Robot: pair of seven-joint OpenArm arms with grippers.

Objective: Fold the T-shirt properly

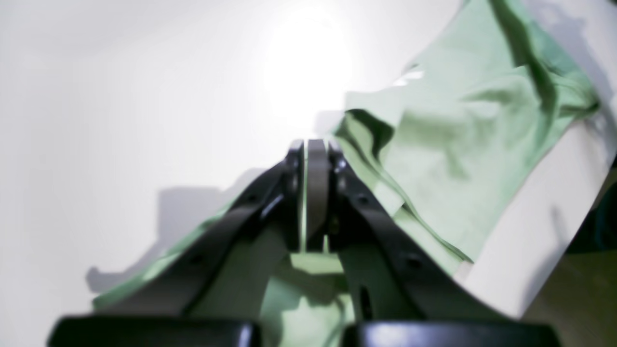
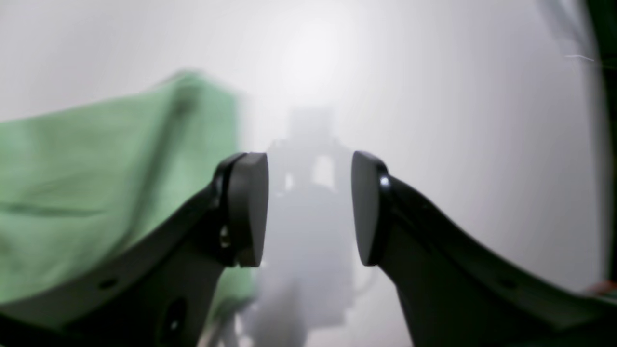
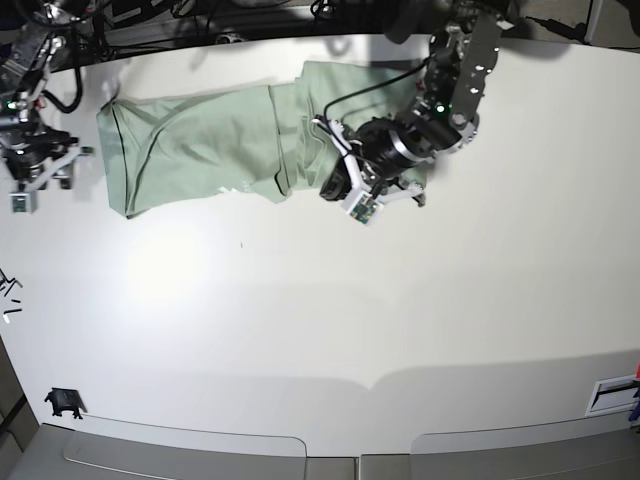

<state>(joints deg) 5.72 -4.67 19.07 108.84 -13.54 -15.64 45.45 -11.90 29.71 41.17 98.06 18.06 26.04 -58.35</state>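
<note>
The pale green T-shirt (image 3: pixel 200 150) lies stretched sideways along the far part of the white table (image 3: pixel 320 320), with a fold of cloth bunched near its right end. There my left gripper (image 3: pixel 335 185) hangs over it. In the left wrist view that gripper (image 1: pixel 311 144) is shut, with a thin strip of the T-shirt (image 1: pixel 458 144) caught between its fingers and cloth draping away on both sides. My right gripper (image 3: pixel 55 160) sits just off the shirt's left end. In the right wrist view it (image 2: pixel 308 207) stands open and holds nothing, with the T-shirt (image 2: pixel 96 193) to its left.
Cables and dark gear (image 3: pixel 200 15) run along the table's far edge. A small black object (image 3: pixel 63 402) sits at the front left corner, and a white holder (image 3: pixel 612 395) lies at the right edge. In the left wrist view, the table edge (image 1: pixel 544 231) lies just right of the shirt.
</note>
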